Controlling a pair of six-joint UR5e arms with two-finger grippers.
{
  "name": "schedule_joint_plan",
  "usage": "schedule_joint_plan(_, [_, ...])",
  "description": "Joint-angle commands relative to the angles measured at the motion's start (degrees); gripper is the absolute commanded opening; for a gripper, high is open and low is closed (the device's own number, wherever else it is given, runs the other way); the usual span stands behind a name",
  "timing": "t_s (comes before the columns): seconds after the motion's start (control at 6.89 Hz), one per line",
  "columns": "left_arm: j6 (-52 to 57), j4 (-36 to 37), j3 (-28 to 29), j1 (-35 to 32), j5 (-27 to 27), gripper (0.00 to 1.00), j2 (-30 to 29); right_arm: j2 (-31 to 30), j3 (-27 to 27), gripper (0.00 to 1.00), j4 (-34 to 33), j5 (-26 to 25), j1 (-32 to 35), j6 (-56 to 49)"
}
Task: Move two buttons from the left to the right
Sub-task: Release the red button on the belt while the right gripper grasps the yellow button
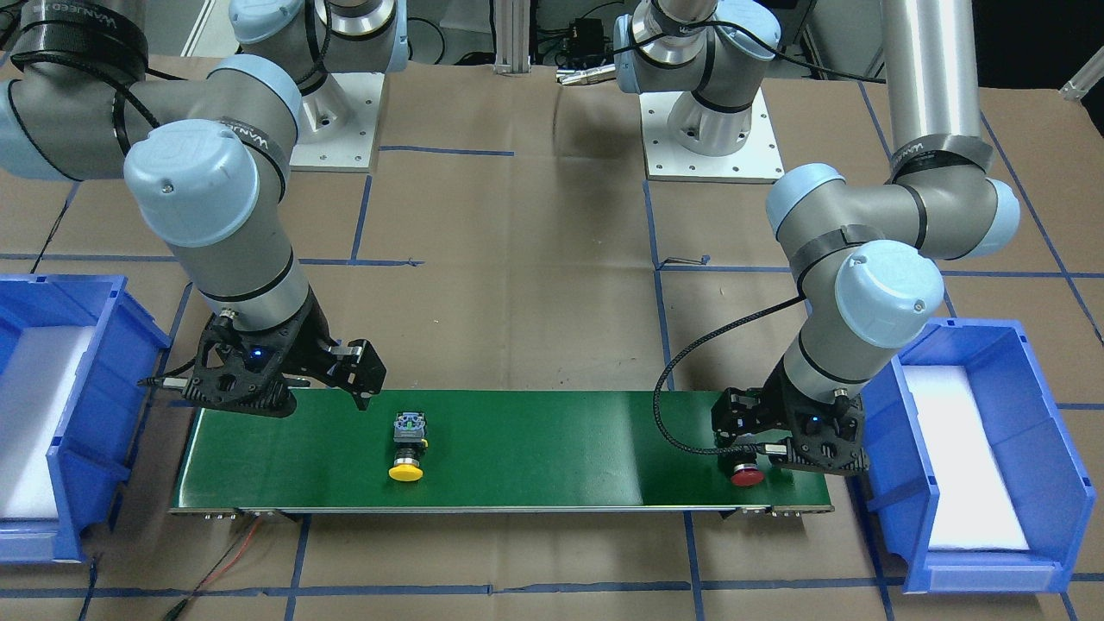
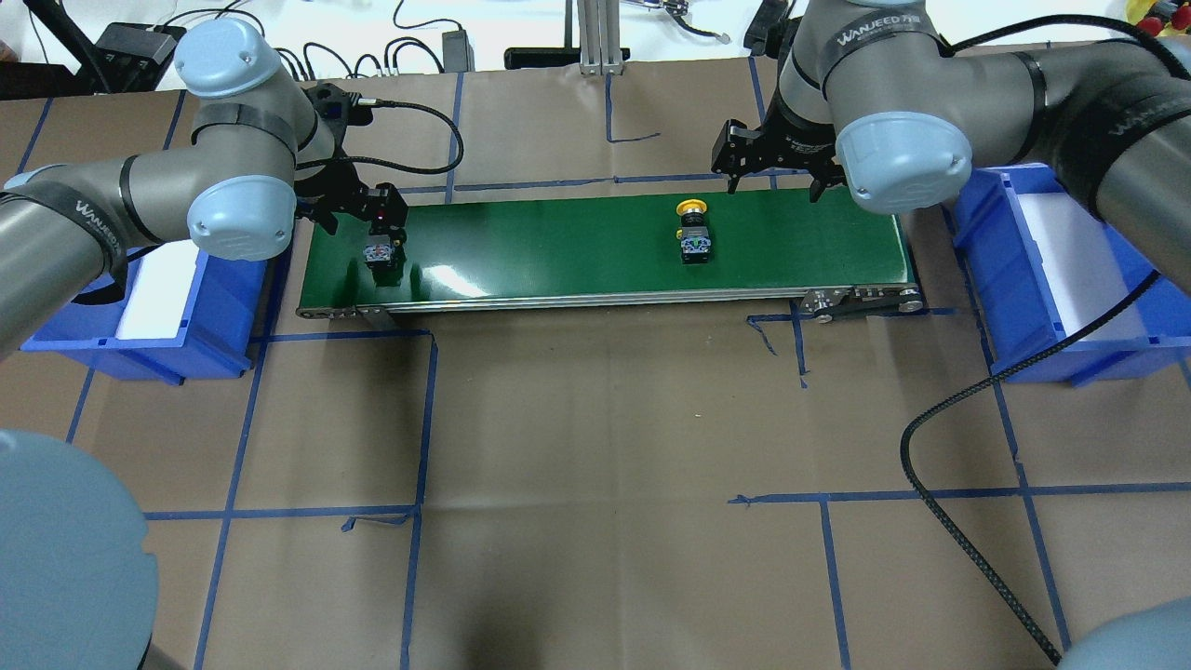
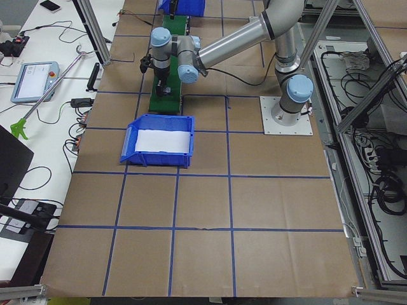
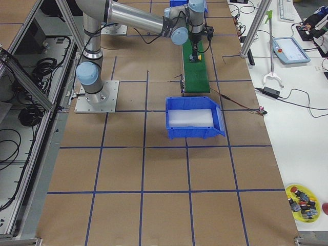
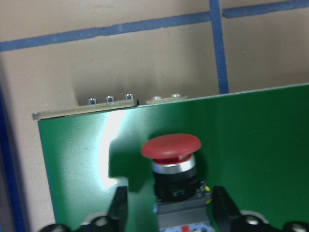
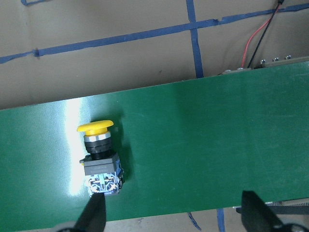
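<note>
A red-capped button (image 5: pixel 171 146) lies on its side at the left end of the green belt (image 2: pixel 558 247). My left gripper (image 5: pixel 171 212) is low over it, open, one finger on each side of its grey block with a gap showing at one side. In the overhead view only the button's contact block (image 2: pixel 379 253) shows under the left gripper (image 2: pixel 380 228). The yellow-capped button (image 6: pixel 99 154) lies further along the belt (image 1: pixel 535 448). My right gripper (image 6: pixel 176 217) hovers open above the belt, just beyond this yellow button (image 2: pixel 693 233) and apart from it.
A blue bin (image 2: pixel 223 316) with a white liner stands off the belt's left end, and a second blue bin (image 2: pixel 1023 279) off its right end. Brown paper with blue tape lines covers the table. A black cable (image 2: pixel 968 521) trails at the near right.
</note>
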Motion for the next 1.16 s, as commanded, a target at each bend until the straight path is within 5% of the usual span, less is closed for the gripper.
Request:
schedule_joint_plan(0.0, [0.28, -8.12, 1.48, -0.01, 0.01, 1.0, 5.13, 2.39, 0.13, 1.0, -0.39, 0.14, -0.23, -0.26])
schedule_joint_plan(0.44, [-0.94, -29.46, 9.64, -0.18, 0.01, 1.0, 12.7, 7.14, -1.01, 1.0, -4.49, 0.23, -0.23, 0.17])
schedule_joint_plan(1.02, [-3.77, -34.54, 8.27, -2.99, 0.63, 1.0, 19.3, 11.36, -2.15, 0.99, -5.67, 0.14, -0.23, -0.18])
